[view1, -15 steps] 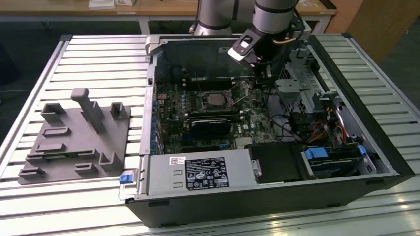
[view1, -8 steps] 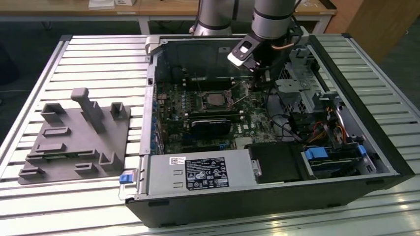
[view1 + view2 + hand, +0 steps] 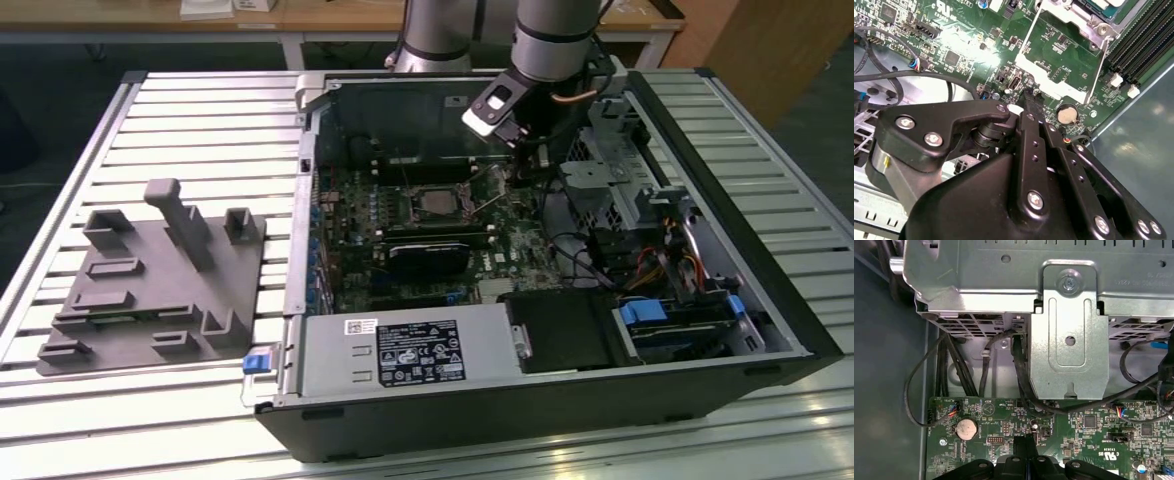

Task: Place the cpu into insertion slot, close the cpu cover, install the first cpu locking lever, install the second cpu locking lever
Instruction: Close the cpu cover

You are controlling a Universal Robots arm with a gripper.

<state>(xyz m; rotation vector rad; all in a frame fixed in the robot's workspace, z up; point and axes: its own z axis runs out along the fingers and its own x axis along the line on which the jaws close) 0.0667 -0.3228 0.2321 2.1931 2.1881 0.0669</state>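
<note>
The cpu [image 3: 435, 203] lies flat in the insertion slot [image 3: 406, 204] on the green motherboard inside the open computer case. The silvery cpu cover [image 3: 1076, 15] sits around the chip. Thin wire locking levers [image 3: 1027, 37] run out from the socket over the board, and one lever [image 3: 497, 205] slants up beside it. My gripper [image 3: 526, 168] hangs just to the exterior view's right of the socket. In both wrist views its black fingertips [image 3: 1030, 97] [image 3: 1025, 441] are pressed together just above the board, with nothing seen between them and apart from the levers.
A metal drive cage [image 3: 1069, 340] with black cables [image 3: 1021, 375] stands close beyond the fingers. A coin battery [image 3: 966, 428] and the memory slots [image 3: 1141, 42] lie nearby. The power supply [image 3: 400, 352] fills the left part of the case's front in the exterior view. A grey fixture block [image 3: 147, 280] sits on the slatted table.
</note>
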